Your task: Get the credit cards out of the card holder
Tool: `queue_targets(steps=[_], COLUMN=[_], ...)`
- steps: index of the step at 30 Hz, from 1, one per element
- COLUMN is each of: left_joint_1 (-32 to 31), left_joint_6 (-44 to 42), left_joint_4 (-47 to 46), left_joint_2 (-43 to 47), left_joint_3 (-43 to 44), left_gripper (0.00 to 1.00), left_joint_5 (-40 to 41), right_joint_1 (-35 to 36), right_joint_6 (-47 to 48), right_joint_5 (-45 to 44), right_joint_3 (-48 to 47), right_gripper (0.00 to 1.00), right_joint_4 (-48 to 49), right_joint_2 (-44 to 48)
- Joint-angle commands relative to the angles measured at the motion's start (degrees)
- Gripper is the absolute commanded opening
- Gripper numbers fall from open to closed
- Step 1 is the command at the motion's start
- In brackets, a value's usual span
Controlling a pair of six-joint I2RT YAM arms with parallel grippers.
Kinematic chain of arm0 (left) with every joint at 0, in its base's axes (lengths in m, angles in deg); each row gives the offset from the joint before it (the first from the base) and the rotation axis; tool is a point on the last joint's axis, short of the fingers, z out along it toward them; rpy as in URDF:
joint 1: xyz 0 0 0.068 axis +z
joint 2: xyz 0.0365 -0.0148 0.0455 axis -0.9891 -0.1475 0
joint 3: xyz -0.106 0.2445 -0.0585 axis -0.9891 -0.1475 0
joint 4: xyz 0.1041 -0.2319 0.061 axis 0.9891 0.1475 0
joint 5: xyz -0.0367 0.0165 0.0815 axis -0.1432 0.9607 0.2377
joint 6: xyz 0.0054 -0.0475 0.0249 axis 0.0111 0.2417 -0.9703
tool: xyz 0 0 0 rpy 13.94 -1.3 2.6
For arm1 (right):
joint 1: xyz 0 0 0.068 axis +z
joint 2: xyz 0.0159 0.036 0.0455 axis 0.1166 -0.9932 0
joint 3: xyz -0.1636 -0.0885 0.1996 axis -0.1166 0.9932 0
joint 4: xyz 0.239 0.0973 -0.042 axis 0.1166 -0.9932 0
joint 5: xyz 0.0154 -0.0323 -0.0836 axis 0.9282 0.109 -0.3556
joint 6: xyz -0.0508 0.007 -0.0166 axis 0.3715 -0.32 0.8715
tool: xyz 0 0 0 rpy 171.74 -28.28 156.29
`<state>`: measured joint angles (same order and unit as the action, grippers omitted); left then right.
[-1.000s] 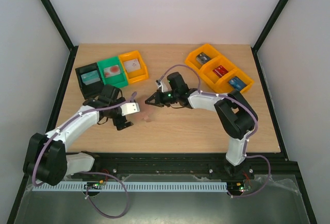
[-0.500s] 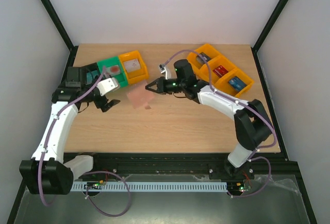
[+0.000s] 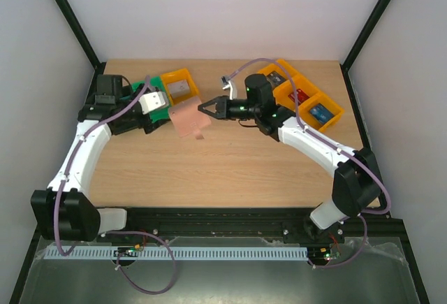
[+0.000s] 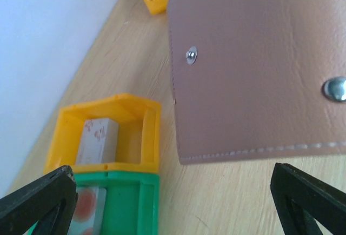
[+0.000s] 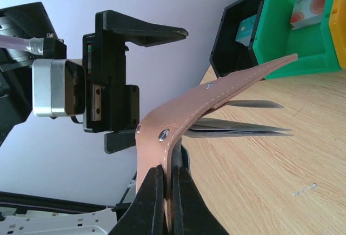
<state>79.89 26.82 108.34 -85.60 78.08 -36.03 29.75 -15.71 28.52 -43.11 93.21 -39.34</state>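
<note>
Top external view: the right gripper point(image 3: 204, 107) is clamped on one edge of the card holder point(image 3: 186, 119). The holder hangs tan side up over the table point(image 3: 244, 171), just in front of the small bins at the far left. The left gripper point(image 3: 155, 122) sits just beside the holder's other edge, its fingers spread wide and gripping nothing. From the right wrist the holder bends into an arch, and thin pale edges point(image 5: 243, 129) poke out beneath it. These may be cards or the inner panels; the angle is too flat to tell. Behind it a teal box point(image 5: 246, 29) lies in the black bin point(image 5: 227, 56) and a red-marked box point(image 5: 308, 7) in the green bin point(image 5: 292, 56). The left wrist shows a speckled box point(image 4: 100, 138) in the orange bin point(image 4: 151, 132), which touches the green one.
</note>
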Motion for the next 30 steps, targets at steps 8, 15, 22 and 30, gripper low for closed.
queue_targets(steps=[8,15,22,30], left_joint_1=[-3.37,-4.53,-5.06,-5.05], left_joint_6=[-12.76,-7.98,-6.61,6.56], left_joint_4=[2.40,-1.93,1.87,4.23], left_joint_2=[-2.73,-4.11,-2.92,3.24], left_joint_3=[3.14,3.50,2.97,-3.61], left_gripper=[0.99,0.82,0.24,0.02], left_joint_5=[-7.72,-8.68,-12.64,-13.82], right_joint_1=[-0.06,-0.06,-0.06,-0.25], right_joint_6=[-3.36,-3.46,-4.85,-1.37], right_joint_5=[0.59,0.32,1.61,1.64], right_joint_3=[-2.01,-1.17,-0.32,-0.64], right_gripper=[0.02,0.02,0.02,0.02], right_joint_4=[5.09,4.90,7.34,3.98], right_joint_2=[2.19,2.94,1.51,0.04])
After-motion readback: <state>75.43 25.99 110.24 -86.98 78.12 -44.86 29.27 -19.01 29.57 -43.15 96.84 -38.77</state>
